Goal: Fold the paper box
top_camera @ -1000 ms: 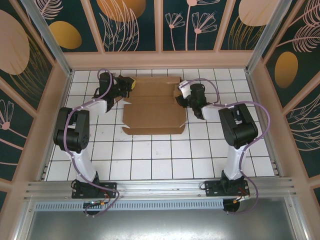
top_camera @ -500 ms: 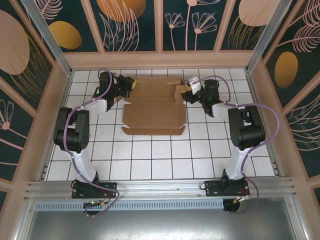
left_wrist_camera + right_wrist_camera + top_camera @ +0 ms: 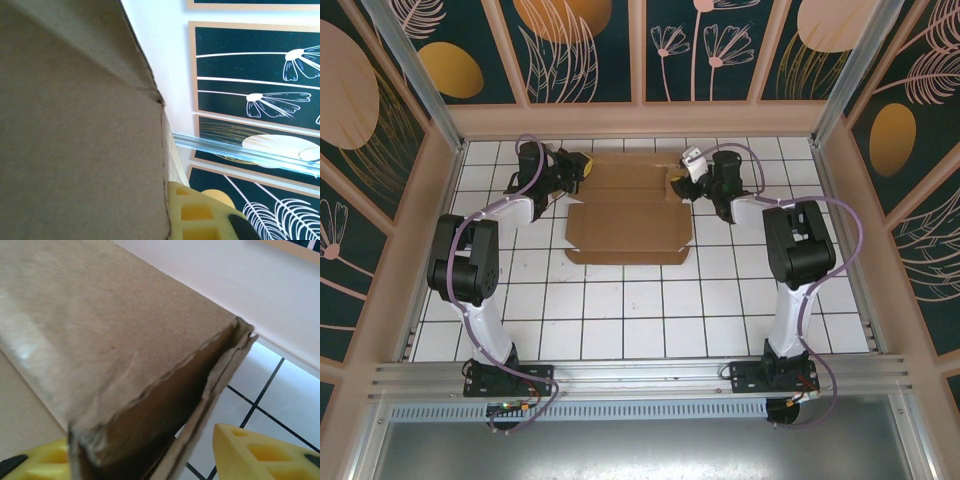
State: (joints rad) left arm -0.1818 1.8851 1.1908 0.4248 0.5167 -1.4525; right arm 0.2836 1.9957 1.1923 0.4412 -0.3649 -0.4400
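Observation:
The paper box (image 3: 625, 215) is brown cardboard lying partly folded on the white tiled table, with its rear section raised. My left gripper (image 3: 577, 168) is at the box's far left corner, shut on a cardboard flap (image 3: 80, 130). One yellow finger (image 3: 200, 215) presses against that flap's edge, and the other finger is hidden behind it. My right gripper (image 3: 686, 172) is at the box's far right end. Its yellow fingers (image 3: 260, 450) straddle the doubled end wall (image 3: 165, 410) with a gap on the right side, so it stands open.
A low wall (image 3: 640, 118) borders the table just behind the box. Aluminium posts and patterned panels (image 3: 380, 120) enclose both sides. White tiles (image 3: 640, 310) stretch from the box's front edge toward the arm bases.
My right gripper has swung back toward the box's far right corner and its jaws have widened. The box's front flap now lies flatter. The left arm has not moved.

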